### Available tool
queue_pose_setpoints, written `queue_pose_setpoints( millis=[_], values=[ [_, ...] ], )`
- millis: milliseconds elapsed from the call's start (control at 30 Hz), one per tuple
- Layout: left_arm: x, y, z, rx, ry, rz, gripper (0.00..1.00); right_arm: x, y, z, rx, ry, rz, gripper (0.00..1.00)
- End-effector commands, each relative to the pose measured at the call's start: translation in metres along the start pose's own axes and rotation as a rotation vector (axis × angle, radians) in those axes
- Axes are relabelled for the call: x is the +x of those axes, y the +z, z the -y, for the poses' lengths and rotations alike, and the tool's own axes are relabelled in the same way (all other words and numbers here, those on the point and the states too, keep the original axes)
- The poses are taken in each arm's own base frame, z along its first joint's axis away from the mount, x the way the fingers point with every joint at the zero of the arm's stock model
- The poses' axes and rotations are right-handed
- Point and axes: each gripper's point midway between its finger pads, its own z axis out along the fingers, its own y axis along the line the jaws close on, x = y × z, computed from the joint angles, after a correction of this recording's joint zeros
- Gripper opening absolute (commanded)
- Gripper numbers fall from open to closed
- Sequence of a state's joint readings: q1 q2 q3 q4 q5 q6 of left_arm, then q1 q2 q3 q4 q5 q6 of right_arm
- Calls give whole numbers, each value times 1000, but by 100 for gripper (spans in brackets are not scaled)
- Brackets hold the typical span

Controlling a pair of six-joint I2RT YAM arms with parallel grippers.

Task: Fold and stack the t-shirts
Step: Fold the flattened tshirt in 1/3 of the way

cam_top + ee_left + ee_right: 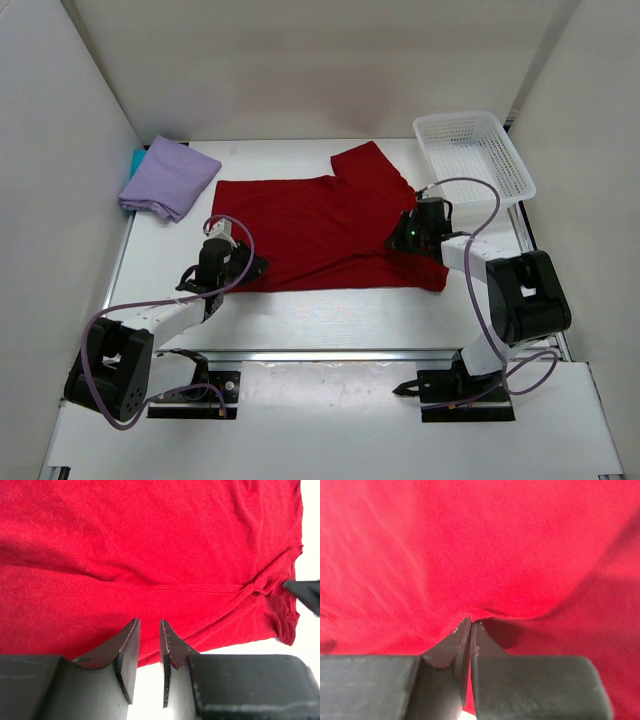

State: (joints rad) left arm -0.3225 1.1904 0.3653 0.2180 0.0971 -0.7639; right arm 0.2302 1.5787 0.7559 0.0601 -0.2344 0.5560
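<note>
The deep red t-shirt (320, 225) lies spread flat across the middle of the table, one sleeve pointing to the back. My left gripper (226, 252) sits at its near left hem; in the left wrist view its jaws (150, 626) stand a little apart over the hem (150, 652) with no cloth between them. My right gripper (406, 236) is on the shirt's right side, and its jaws (471, 622) are shut, pinching a hemmed edge of red cloth (510, 614). A folded lavender t-shirt (170, 178) lies at the back left on a teal one (136, 160).
A white mesh basket (472, 152) stands at the back right, close behind the right arm. White walls close the table in on the left, back and right. Bare white table (330, 310) runs between the shirt's near hem and the arm bases.
</note>
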Motion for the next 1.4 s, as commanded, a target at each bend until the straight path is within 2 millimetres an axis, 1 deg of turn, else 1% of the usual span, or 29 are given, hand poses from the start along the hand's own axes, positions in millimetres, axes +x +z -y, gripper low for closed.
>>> queue_pose_setpoints(
  millis=[0, 33, 100, 167, 200, 233, 267, 333, 400, 433, 467, 567, 600, 700, 733, 767, 833, 900, 933, 967, 1000, 1033, 1067, 1100, 1133, 1200, 1233, 1333, 1367],
  values=[
    [-4, -2, 5, 27, -2, 20, 33, -39, 7, -27, -13, -74, 80, 0],
    [-5, -2, 3, 24, -1, 26, 33, -49, 8, -33, -4, -103, 89, 0],
    [-3, -1, 3, 28, -7, 20, 33, -49, 19, -30, 33, -115, 45, 0],
    [-3, -1, 2, 26, -9, 20, 33, -61, 26, -42, 38, -151, 48, 0],
    [-4, -2, 3, 31, -9, 24, 32, -58, 33, -36, 67, -160, 26, 0],
    [-4, -2, 3, 27, -7, 21, 32, -60, 39, -40, 69, -179, 20, 0],
    [-3, -1, -1, 17, -12, 18, 33, -70, 41, -45, 70, -194, 30, 0],
    [-8, -2, 1, 24, -15, 29, 33, -69, 53, -46, 83, -217, -1, 0],
    [-6, -1, 0, 18, -17, 26, 33, -73, 58, -54, 89, -247, 0, 1],
    [-6, -2, 1, 26, -17, 25, 32, -71, 61, -50, 102, -252, -12, 0],
    [-7, -1, -2, 12, -22, 26, 32, -75, 64, -57, 89, -257, -7, 0],
    [-13, -2, 3, 21, -16, 44, 33, -84, 66, -66, 69, -274, 0, 5],
    [-12, -2, 0, 14, -21, 40, 32, -91, 63, -72, 51, -286, 24, 10],
    [-19, -4, 3, 19, -26, 64, 31, -93, 56, -82, 26, -322, 54, 11],
    [-19, -4, 0, 10, -28, 67, 32, -101, 51, -85, 12, -326, 79, 14],
    [-22, -4, 6, 25, -29, 75, 32, -100, 49, -86, 19, -337, 85, 16],
    [-23, -5, 8, 32, -21, 77, 32, -108, 36, -86, 40, -335, 117, 32],
    [-23, -5, 17, 45, -8, 75, 32, -104, 24, -67, 78, -308, 139, 39],
    [-19, -4, 20, 46, 7, 67, 32, -96, 23, -48, 111, -274, 138, 38],
    [-13, -3, 25, 56, 18, 50, 33, -109, 14, -42, 105, -247, 188, 36],
    [-10, -2, 29, 67, 28, 40, 33, -106, 10, -21, 120, -200, 183, 30],
    [0, 0, 32, 76, 39, 13, 33, -105, 10, -13, 120, -180, 173, 25],
    [2, 1, 41, 96, 53, 9, 33, -107, 8, 4, 150, -149, 167, 21],
    [10, 4, 43, 100, 59, -19, 33, -107, 6, 18, 184, -141, 165, 21],
    [15, 5, 48, 115, 67, -35, 33, -113, 5, 30, 225, -131, 176, 23],
    [25, 6, 56, 140, 71, -59, 33, -117, 4, 41, 256, -124, 174, 31],
    [30, 6, 58, 143, 84, -69, 33, -120, 5, 47, 266, -124, 179, 40],
    [38, 7, 68, 173, 89, -86, 33, -127, 13, 59, 284, -95, 178, 44],
    [42, 7, 69, 176, 90, -101, 33, -137, 14, 60, 284, -92, 195, 45]
  ],
)
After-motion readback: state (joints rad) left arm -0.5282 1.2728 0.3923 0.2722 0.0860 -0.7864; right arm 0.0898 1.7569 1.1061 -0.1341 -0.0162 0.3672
